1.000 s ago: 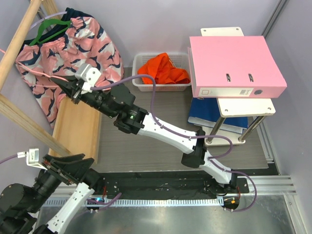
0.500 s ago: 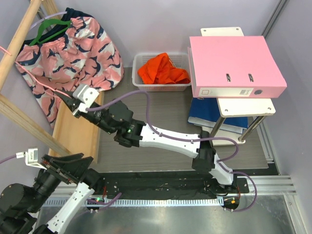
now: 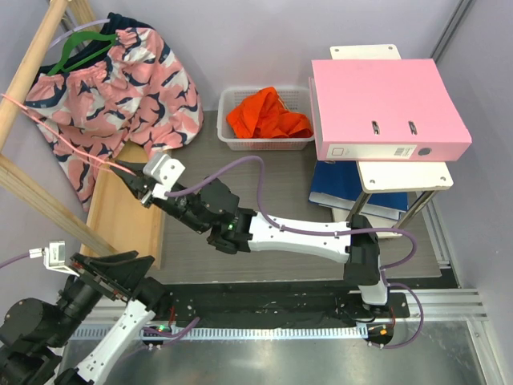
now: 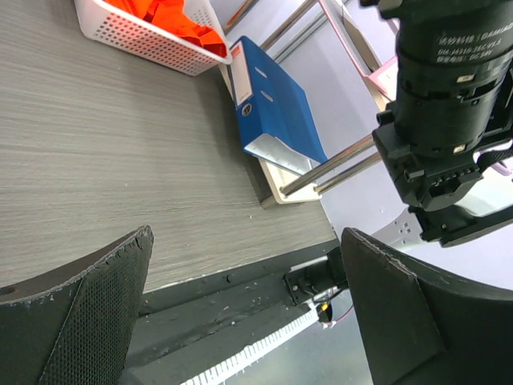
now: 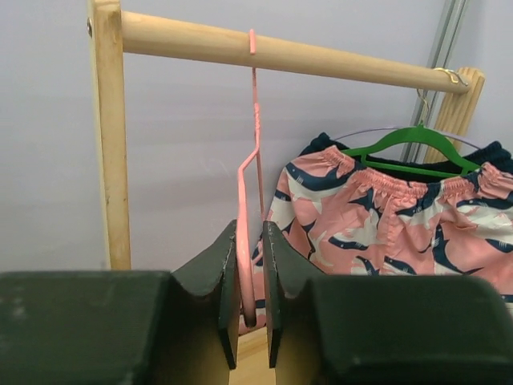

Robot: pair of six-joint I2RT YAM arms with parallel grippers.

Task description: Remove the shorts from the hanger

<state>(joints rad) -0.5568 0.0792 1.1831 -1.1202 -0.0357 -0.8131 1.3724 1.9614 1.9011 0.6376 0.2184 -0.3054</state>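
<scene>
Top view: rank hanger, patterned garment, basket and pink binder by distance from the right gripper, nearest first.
1. Hanger, held in the right gripper.
2. Patterned garment, just beyond, back left.
3. Basket, back centre.
4. Pink binder, far right.

I count two garments, the orange shorts (image 3: 268, 114) at twelve o'clock and the patterned garment (image 3: 120, 80) at ten o'clock, three hangers, the pink hanger (image 5: 255, 104), the green hanger (image 5: 418, 130) and the purple hanger, two binders, the pink binder (image 3: 385, 104) and the blue binder (image 4: 276, 112), and one basket (image 3: 264, 144).
</scene>
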